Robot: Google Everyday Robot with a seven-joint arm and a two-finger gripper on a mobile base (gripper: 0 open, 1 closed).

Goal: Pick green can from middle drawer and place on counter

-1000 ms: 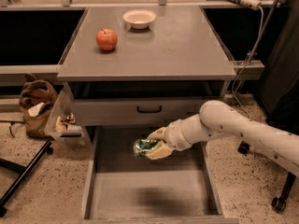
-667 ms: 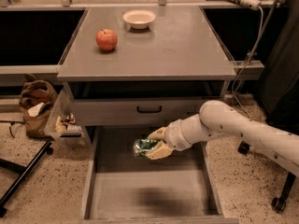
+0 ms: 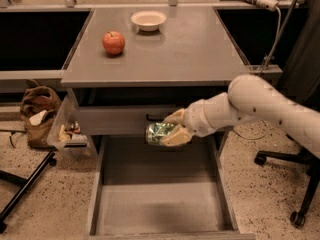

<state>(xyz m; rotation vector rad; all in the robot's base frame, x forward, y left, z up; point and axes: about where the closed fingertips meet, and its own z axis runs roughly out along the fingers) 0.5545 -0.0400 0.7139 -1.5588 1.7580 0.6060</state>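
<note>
The green can (image 3: 158,132) is a shiny green dented can held sideways between my gripper's fingers. My gripper (image 3: 170,129) is shut on it, above the back part of the open middle drawer (image 3: 160,204), in front of the black-handled drawer front (image 3: 125,120). The white arm comes in from the right. The drawer's grey floor below is bare, with a faint shadow. The counter (image 3: 190,49) is the flat grey cabinet top above and behind the gripper.
A red apple (image 3: 113,42) sits on the counter's left part and a white bowl at its back middle. A brown bag (image 3: 37,111) and a clear bin (image 3: 70,131) stand left of the cabinet. A chair base (image 3: 295,184) is at the right.
My gripper has risen with the green can, from inside the drawer up to the level of the drawer front above.
</note>
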